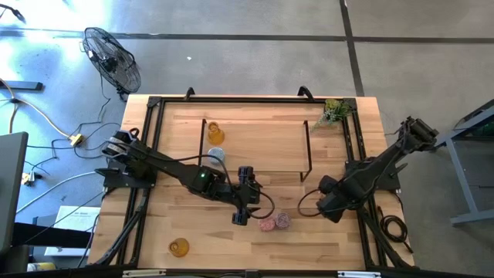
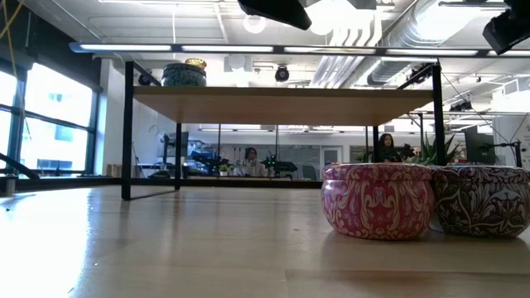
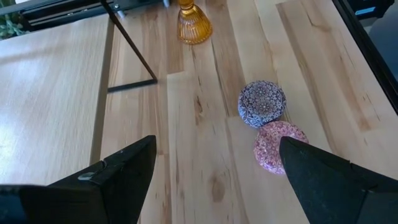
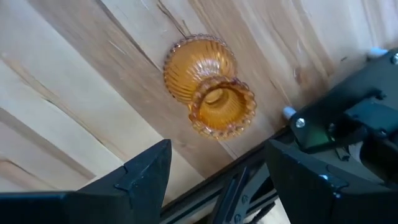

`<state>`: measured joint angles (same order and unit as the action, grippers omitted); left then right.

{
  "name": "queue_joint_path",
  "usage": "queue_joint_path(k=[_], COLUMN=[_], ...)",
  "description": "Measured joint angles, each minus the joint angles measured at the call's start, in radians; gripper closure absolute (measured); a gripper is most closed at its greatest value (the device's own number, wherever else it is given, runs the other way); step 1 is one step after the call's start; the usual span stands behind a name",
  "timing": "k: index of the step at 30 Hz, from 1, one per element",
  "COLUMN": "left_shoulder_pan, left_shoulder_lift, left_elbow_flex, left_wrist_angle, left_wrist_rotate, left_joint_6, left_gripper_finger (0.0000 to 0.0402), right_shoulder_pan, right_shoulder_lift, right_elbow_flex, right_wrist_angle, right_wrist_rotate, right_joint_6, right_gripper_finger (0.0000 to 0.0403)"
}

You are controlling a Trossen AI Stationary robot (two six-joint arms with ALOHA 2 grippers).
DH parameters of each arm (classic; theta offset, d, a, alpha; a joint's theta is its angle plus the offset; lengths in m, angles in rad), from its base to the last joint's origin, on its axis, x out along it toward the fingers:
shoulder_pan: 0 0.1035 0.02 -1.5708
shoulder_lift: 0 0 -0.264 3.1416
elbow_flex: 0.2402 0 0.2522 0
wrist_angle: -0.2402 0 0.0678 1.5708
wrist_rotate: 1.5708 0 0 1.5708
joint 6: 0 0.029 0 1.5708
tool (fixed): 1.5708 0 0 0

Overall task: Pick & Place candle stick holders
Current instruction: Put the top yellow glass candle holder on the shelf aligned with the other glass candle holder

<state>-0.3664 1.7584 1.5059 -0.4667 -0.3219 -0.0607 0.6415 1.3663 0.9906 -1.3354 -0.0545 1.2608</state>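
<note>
High view shows my job part done: one ribbed amber glass holder (image 1: pixel 214 133) and a squat blue holder (image 1: pixel 215 155) sit on the black-framed shelf (image 1: pixel 309 158), while the pink (image 1: pixel 267 224) and purple (image 1: pixel 283 221) round holders and another amber holder (image 1: pixel 179 247) wait on the desk (image 1: pixel 324 239), my left claw (image 1: pixel 241 218) spread empty beside the pink one, my right claw (image 4: pixel 214 163) spread empty over a third amber holder (image 4: pixel 210 84).

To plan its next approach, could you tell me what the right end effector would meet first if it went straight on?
Probably the amber candle stick holder, which stands just ahead of the open right end effector, centred between its fingers with nothing in between; depth is unclear.
</note>
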Motion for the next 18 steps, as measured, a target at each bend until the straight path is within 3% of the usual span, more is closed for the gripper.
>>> queue_joint_path(k=[18], left_shoulder_pan=[0.000], left_shoulder_lift=[-0.001], left_elbow_flex=[0.000], left_wrist_angle=[0.024], left_wrist_rotate=[0.020], left_joint_6=[0.003], left_gripper_finger=[0.0067], right_shoulder_pan=[-0.023], right_shoulder_lift=[0.000], right_elbow_flex=[-0.013], right_wrist_angle=[0.043], right_wrist_rotate=[0.090], right_joint_6=[-0.073], right_gripper_finger=[0.0147])
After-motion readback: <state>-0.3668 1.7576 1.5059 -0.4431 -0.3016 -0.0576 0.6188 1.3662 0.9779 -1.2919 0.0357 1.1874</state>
